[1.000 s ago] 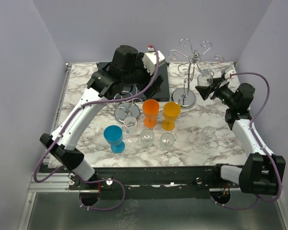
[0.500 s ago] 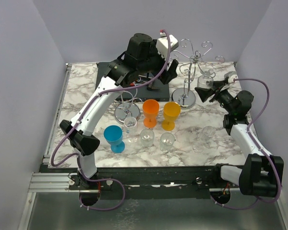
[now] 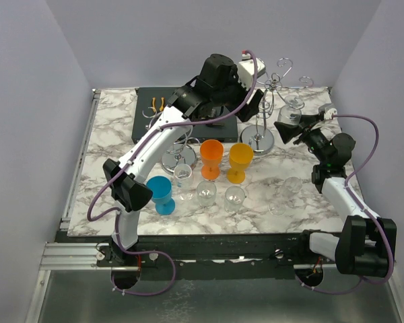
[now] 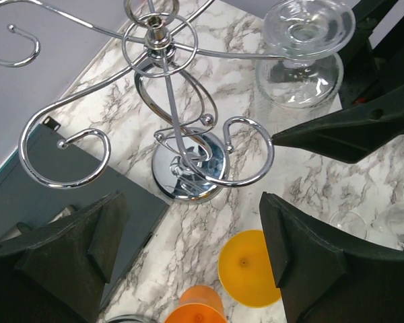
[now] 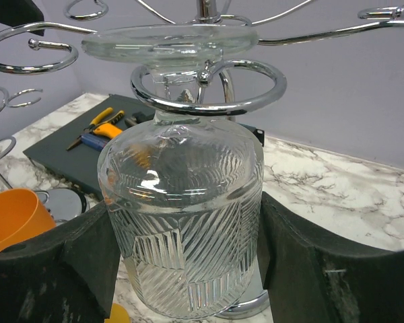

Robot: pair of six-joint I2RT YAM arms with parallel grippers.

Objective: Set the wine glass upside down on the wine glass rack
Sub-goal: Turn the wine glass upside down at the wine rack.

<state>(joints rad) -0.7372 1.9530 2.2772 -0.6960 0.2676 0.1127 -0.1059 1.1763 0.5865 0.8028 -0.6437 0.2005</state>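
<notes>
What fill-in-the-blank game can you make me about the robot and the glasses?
The right end effector holds a clear wine glass turned ____.
The left end effector hovers over the wine glass rack with jaws ____.
An orange and a yellow cup stand by one ____ cup.
Missing words: upside down; open; blue.

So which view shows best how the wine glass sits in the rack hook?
The right wrist view: the wine glass, upside down in the right gripper, fills the frame, its stem within the rack hook, foot above. The left wrist view shows mainly its foot from above; the top view shows it small and far.
</notes>
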